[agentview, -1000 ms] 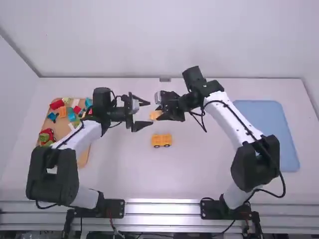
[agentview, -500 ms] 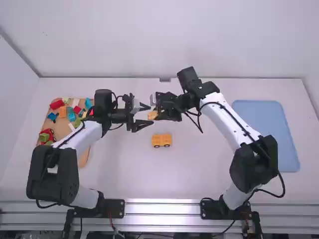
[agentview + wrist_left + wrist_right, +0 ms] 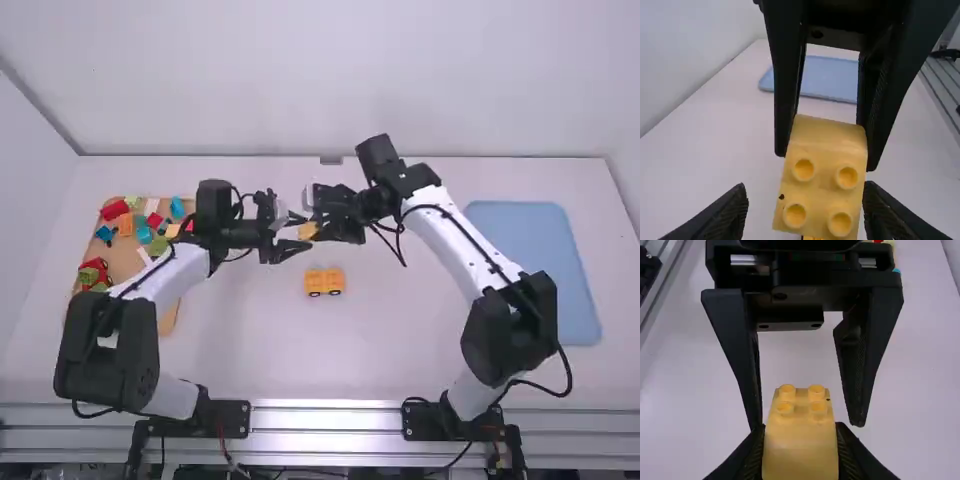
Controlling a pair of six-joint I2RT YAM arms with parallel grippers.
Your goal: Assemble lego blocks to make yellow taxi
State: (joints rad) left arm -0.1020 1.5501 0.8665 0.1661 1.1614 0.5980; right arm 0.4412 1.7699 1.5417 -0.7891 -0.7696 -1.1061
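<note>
The yellow block [image 3: 308, 232] is positioned above the worktop [image 3: 250, 345], between the two arms, near the middle of the high view. The right pincer [image 3: 316, 229] grips it, with one finger pressed against each of two opposite sides. The left pincer [image 3: 303, 231] has its fingers spread wider than the block; they stand on either side of it without clamping it.

Block orientation: the face with four studs, arranged two by two, points away from the right pincer and toward the left wrist camera. The studded face is nearly square, so the long axis of the block cannot be determined with certainty.

The yellow vehicle [image 3: 324, 281] is located on the worktop, apart from both pincers and nearer the arm bases than the held block. Its long axis runs left to right across the high view. Dark wheels show along its edge nearest the arm bases; which end is the front cannot be determined.

A wooden board [image 3: 124, 262] lies at the left side, carrying loose coloured blocks [image 3: 115, 210] and a red and green toy vehicle [image 3: 94, 274]. A blue tray [image 3: 535, 270] lies at the right side, its long axis running away from the arm bases.
</note>
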